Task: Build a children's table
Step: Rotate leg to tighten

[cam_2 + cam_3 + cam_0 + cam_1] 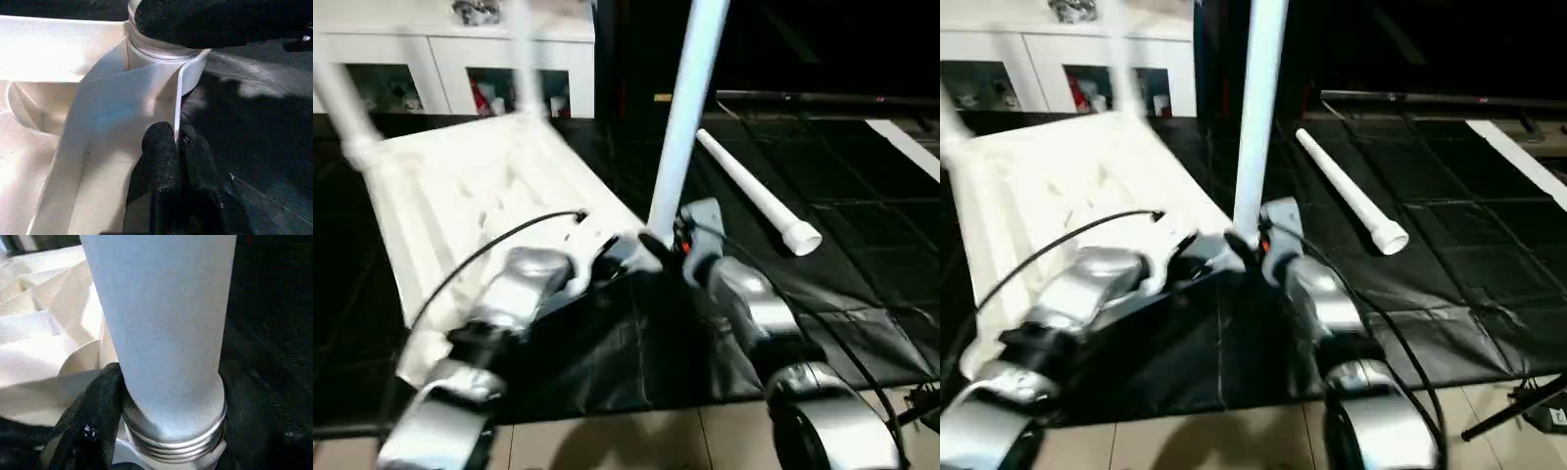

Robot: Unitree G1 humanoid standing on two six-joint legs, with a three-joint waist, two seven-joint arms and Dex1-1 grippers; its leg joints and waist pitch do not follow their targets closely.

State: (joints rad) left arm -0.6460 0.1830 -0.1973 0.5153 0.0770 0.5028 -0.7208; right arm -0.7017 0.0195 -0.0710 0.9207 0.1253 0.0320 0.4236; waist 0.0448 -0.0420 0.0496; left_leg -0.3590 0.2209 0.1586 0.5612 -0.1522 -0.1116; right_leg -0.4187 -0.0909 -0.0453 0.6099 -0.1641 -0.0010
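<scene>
The upturned table top is pinched at its near-right rim by the closed left gripper, steadying it while an upright leg, clasped by the right gripper, is seated in the corner socket.

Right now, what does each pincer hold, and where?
Left pincer: white plastic tabletop, by its edge rib near the corner socket. Right pincer: upright white tube leg, near its threaded base.

My two silver forearms converge ahead of me, left gripper pinched shut with its fingers pressed together, right gripper set wider, its black fingers clasped around something upright.
</scene>
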